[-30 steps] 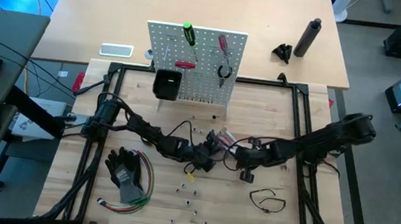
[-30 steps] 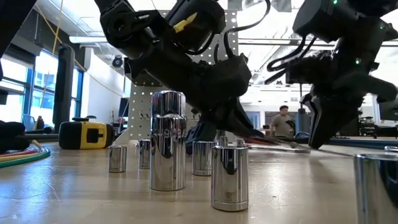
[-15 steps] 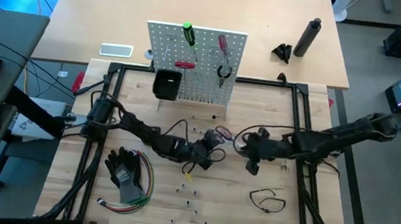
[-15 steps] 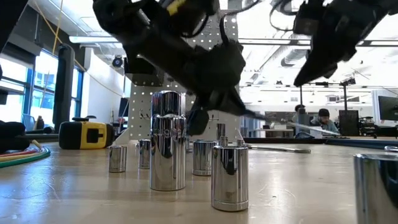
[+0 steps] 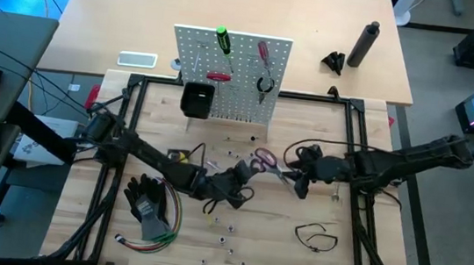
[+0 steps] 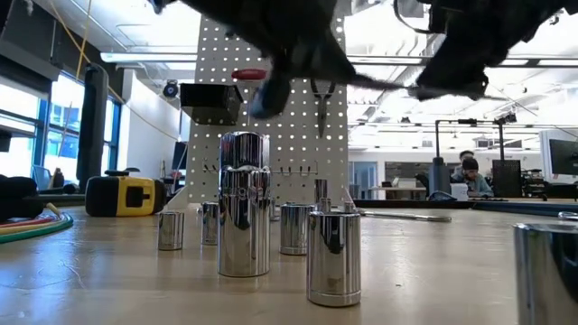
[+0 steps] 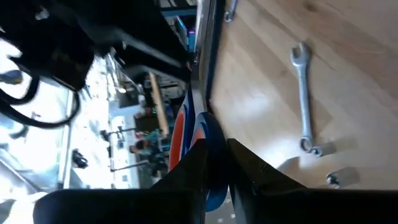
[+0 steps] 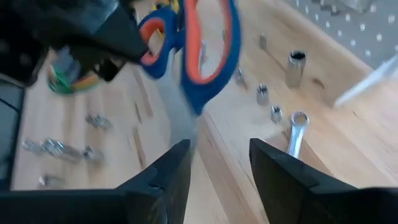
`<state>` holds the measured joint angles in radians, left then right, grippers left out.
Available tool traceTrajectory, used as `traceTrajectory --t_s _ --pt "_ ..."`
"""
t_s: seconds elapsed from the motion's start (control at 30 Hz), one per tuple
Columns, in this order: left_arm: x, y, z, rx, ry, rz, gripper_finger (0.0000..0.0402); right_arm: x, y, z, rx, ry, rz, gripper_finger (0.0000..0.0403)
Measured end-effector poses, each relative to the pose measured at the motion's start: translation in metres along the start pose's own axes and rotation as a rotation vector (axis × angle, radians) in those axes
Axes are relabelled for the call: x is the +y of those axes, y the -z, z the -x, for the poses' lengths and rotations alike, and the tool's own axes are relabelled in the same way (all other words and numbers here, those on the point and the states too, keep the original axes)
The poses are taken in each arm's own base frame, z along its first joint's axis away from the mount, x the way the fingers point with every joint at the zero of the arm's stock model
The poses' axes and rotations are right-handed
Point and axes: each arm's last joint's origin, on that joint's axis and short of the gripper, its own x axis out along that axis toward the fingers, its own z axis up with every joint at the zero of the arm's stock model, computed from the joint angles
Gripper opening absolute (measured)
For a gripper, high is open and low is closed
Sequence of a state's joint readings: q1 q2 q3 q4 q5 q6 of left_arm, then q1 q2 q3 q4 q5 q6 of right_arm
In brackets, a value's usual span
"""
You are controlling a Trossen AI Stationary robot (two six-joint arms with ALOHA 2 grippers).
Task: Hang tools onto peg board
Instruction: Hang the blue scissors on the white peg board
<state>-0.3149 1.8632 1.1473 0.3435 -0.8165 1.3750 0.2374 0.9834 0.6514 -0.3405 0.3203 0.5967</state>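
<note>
Scissors (image 5: 265, 160) with blue-and-orange handle loops (image 8: 205, 50) hang above the table's middle, and my left gripper (image 5: 249, 173) is shut on them. My right gripper (image 5: 294, 176) stands just right of them, its fingers (image 8: 168, 174) open with nothing between; the blades point toward it. The white peg board (image 5: 230, 74) stands upright at the far side. On it hang a green-handled screwdriver (image 5: 223, 39), a red-handled one (image 5: 263, 51) and pliers (image 5: 265, 84), with a black bin (image 5: 196, 99) on its front. A silver wrench (image 8: 295, 134) lies flat on the table. My left gripper pinches a handle loop of the scissors (image 7: 208, 134) between its two fingers, coming nearly level from the table's left. The scissors are lifted clear of the table, and their blades (image 6: 379, 79) reach out about level toward the table's right.
Several chrome sockets (image 6: 242, 203) stand on the near middle of the table. Black gloves (image 5: 149, 201) and coloured wires (image 5: 165, 231) lie near left, a thin black loop (image 5: 316, 236) near right, and a yellow tape measure (image 6: 126, 194) sits left of the peg board.
Both grippers have risen from the table. My left gripper has carried the scissors up, so they now hang clear above the table. My right gripper has opened, staying close to the scissors.
</note>
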Motion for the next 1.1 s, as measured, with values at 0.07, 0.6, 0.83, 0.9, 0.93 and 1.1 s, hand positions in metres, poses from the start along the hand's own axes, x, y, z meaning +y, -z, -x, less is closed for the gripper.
traceTrajectory --t_s 0.07,0.6,0.83,0.9,0.93,1.1 --pt "0.007 -0.002 0.009 -0.009 -0.019 -0.021 0.0031 0.001 -0.005 0.003 -0.042 -0.038 -0.002 0.0158" --pt "0.035 0.013 0.035 0.027 -0.019 0.056 0.0031 0.015 -0.019 0.015 -0.233 -0.141 0.328 0.0158" --pt "0.033 0.024 0.025 0.066 0.014 0.128 0.0031 0.026 -0.017 0.018 -0.323 -0.024 0.496 0.0158" --pt "0.037 0.026 0.022 0.076 0.023 0.162 0.0031 0.028 -0.016 0.013 -0.323 -0.003 0.54 0.0158" --pt "0.041 0.026 0.021 0.075 0.034 0.184 0.0031 0.031 -0.015 0.009 -0.323 0.0 0.563 0.0158" --pt "0.064 0.033 0.015 0.045 0.122 0.346 0.0031 0.046 -0.021 -0.013 -0.271 0.092 0.713 0.0158"
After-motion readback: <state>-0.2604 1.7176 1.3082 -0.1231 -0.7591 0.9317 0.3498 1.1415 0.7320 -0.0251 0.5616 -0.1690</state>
